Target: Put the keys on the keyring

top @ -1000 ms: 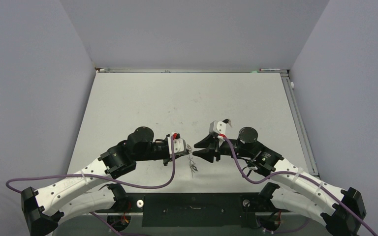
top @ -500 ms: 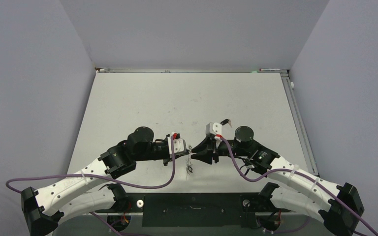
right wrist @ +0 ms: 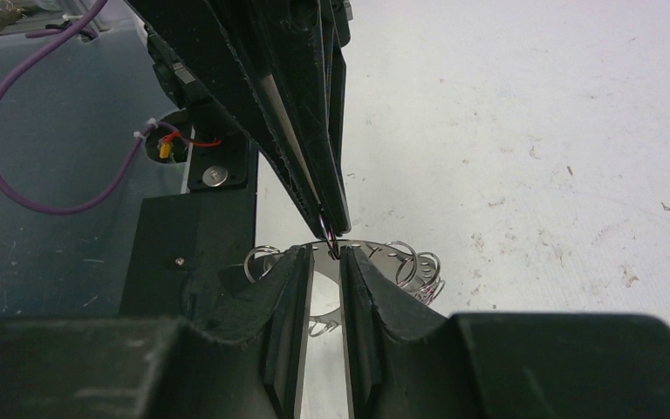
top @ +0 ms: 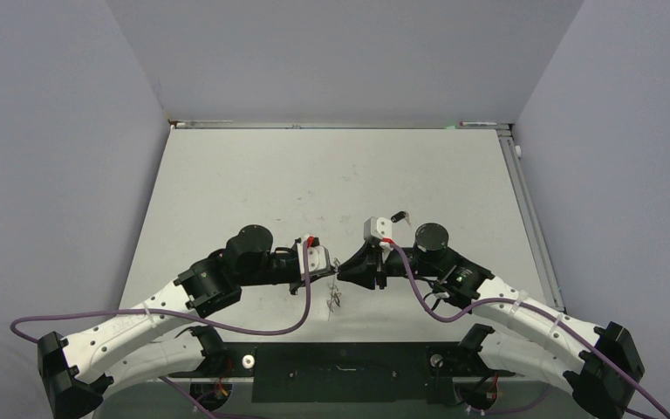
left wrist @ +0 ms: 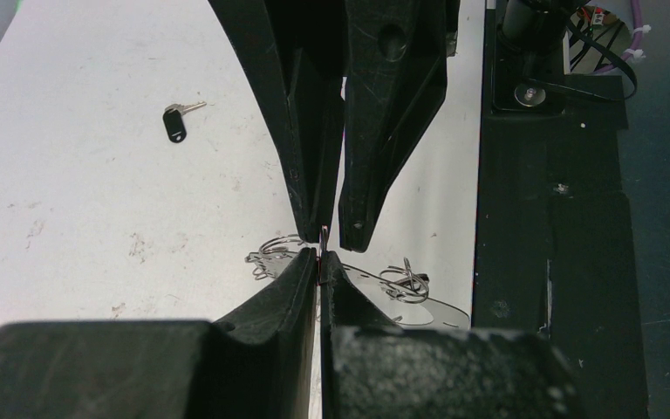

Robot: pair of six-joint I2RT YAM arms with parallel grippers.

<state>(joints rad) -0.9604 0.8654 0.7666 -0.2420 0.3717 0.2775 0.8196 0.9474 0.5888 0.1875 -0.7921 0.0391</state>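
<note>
The keyring (top: pixel 337 299), a thin silvery hoop with small wire loops, hangs just below where my two grippers meet tip to tip. My left gripper (top: pixel 331 269) (left wrist: pixel 319 257) is shut on one wire loop at the hoop's rim. The hoop's band (left wrist: pixel 436 310) and more loops (left wrist: pixel 406 284) show behind its fingers. My right gripper (top: pixel 345 269) (right wrist: pixel 324 255) faces it with jaws a little apart, and the hoop's band (right wrist: pixel 375 251) shows in the gap. One key with a black head (top: pixel 399 216) (left wrist: pixel 174 124) lies on the table beyond the right gripper. Other keys are not in view.
A black mounting plate (top: pixel 340 371) (left wrist: pixel 558 218) with bolts runs along the table's near edge, nearer to me than the grippers. Purple cables (top: pixel 297 323) (right wrist: pixel 17 175) loop from both arms. Grey walls close the table at the left, right and back.
</note>
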